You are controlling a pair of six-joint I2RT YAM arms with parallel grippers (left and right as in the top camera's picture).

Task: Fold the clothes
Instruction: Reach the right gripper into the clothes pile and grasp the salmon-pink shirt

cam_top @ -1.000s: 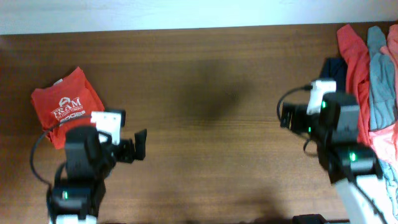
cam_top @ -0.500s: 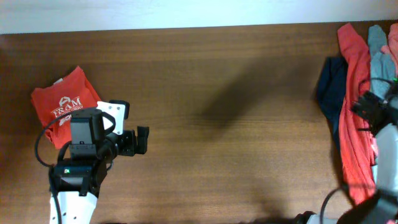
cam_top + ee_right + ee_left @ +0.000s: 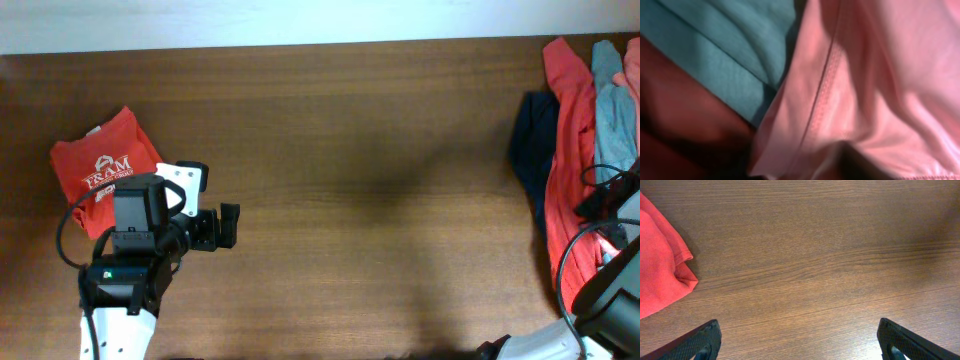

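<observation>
Left side: the left gripper (image 3: 228, 226) is hovering high over bare table (image 3: 350, 150), arm drawn back near its base, wrist level. Its 2 fingers (image 3: 700, 341) are standing spread wide with nothing between them. A red shirt (image 3: 105, 172) with white lettering is lying behind and to the outer side of these fingers, apart from them. It looks already folded.

Right side: 4 unfolded garments are lying as long strips, their long axes running from the near table edge toward the far edge. Going left to right these are a navy garment (image 3: 528, 150), a coral-red garment (image 3: 570, 170), a grey-blue garment (image 3: 610, 110), and a salmon-pink shirt (image 3: 880, 75) outermost.

The right gripper (image 3: 606, 198) is reaching outward over this group, arm stretched sideways from its base. In the right wrist view cloth is filling the whole picture. The salmon-pink shirt is lying directly ahead of the fingers, very close, and its stitched seam (image 3: 822, 95) is running diagonally. The grey-blue garment is sitting to one side of it.

The right fingers themselves are not showing clearly, so I cannot tell whether they are wide, narrow or pinching cloth.

Judgement: the right arm is far nearer the unfolded garments, and the coming move is depending on getting the salmon-pink shirt alone, without the grey-blue neighbour.
</observation>
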